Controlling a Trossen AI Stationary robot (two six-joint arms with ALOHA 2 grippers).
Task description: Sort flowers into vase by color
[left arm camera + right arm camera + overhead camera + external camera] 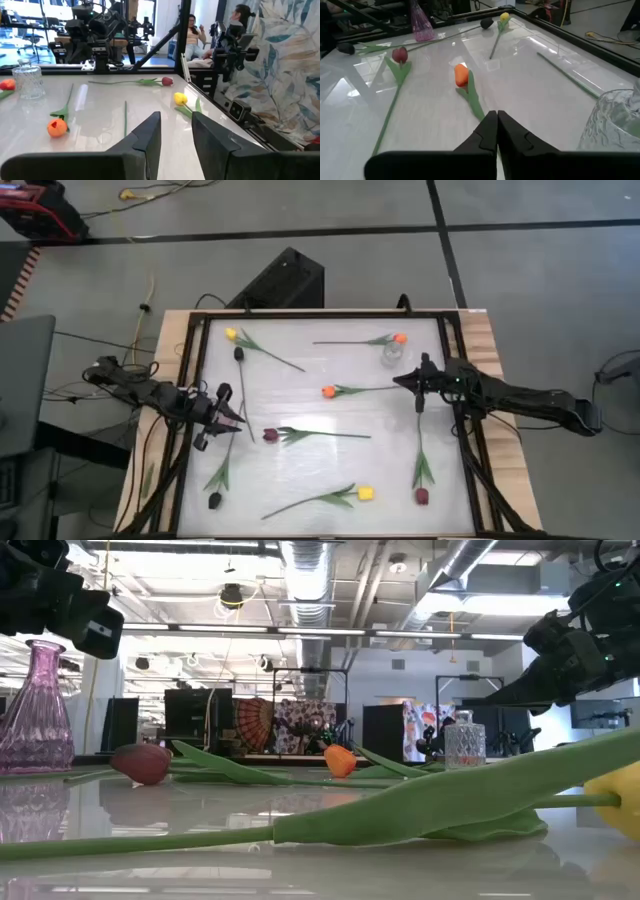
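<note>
Because the left hand (226,416) overlaps it in the high view, the pink vase (35,705) is hard to make out there; it shows clearly only in the low view and the right wrist view. The low view cuts off the yellow head at its right edge, and the arms appear there only as dark shapes in the upper corners. The two darkest heads are black. The left hand sits over the left part of the surface (330,465) with its fingers (150,136) parted and nothing between them. The right hand (497,125) has its fingers pressed together and grips nothing; its tips stand above the stem of an orange flower, without touching it. Count of flowers (320,436) lying flat on the surface: eight. Of these, two are yellow flowers (231,334), two are orange flowers (328,391), and two are dark red flowers (269,435) and two are black flowers. Vases: two, the pink one and a clear vase (392,355) near the far right, both holding no flowers.
</note>
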